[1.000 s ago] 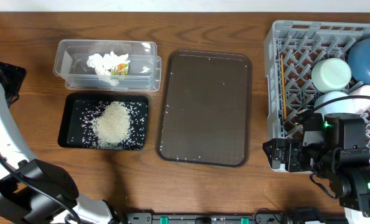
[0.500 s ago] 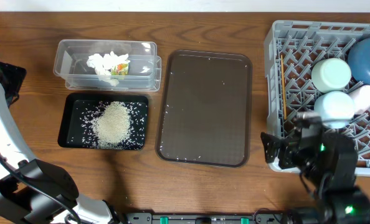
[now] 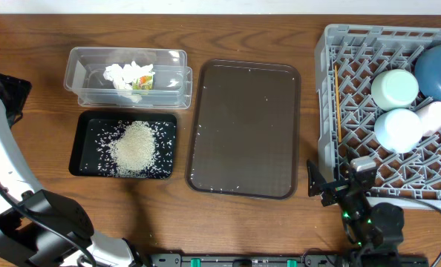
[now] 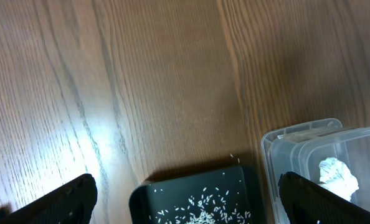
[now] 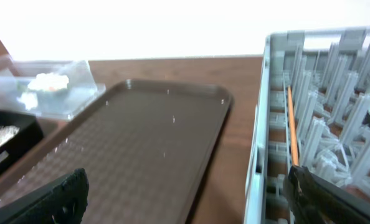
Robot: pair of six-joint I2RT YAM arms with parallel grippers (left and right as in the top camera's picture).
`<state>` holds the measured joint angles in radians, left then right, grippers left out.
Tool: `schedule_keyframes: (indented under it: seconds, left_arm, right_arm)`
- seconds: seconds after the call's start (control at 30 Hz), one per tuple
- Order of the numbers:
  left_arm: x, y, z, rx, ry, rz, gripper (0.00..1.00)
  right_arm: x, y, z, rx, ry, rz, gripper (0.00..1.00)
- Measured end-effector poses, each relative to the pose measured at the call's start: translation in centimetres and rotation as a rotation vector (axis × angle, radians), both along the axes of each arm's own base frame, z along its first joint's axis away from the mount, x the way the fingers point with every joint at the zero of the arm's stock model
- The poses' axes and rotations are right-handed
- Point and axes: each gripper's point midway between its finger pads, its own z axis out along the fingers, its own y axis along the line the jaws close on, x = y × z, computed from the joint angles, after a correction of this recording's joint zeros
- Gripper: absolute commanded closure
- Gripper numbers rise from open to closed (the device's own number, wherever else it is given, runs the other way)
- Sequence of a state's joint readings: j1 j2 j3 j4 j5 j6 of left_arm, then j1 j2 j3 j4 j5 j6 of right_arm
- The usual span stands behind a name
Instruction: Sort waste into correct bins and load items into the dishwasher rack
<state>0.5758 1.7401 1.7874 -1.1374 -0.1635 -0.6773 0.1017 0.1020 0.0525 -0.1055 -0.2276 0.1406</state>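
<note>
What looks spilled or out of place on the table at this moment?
Only small things. A few stray white grains lie on the brown serving tray, outside the bins. In the black tray, loose grains are scattered around the rice heap. Nothing else stands out.

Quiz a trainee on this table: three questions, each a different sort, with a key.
1. How many bowls sit in the rack?
2. True or false: the tissue lies in the tub.
3. What holds the rice heap? A. tub B. black tray C. rack
Key: 1. three; 2. true; 3. B
</note>
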Motion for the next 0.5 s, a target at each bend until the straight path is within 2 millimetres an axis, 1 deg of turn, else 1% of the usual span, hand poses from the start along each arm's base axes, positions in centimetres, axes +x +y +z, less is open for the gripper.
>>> schedule_keyframes:
  seconds: [0.1,0.17,0.27,0.4,0.5]
  left_arm:
    - [0.0,0.0,0.0,0.0,0.0,0.0,0.05]
    - [0.0,0.0,0.0,0.001,0.0,0.0,0.05]
    - [0.0,0.0,0.0,0.0,0.0,0.0,0.05]
    - [0.0,0.0,0.0,0.0,0.0,0.0,0.05]
    - [0.0,0.0,0.0,0.0,0.0,0.0,0.05]
  right_arm:
    - [0.2,-0.5,-0.2,0.001,-0.033,-0.025,0.01]
    - [0.3,-1.2,0.3,-0.002,-0.057,-0.059,0.01]
    - [0.5,-2.6,0.8,-0.009,-0.083,-0.13,0.01]
    - [0.8,-5.0,0.7,-0.038,-0.085,-0.25,0.01]
    - [0.8,-6.0,0.7,-0.097,-0.092,-0.291,0.01]
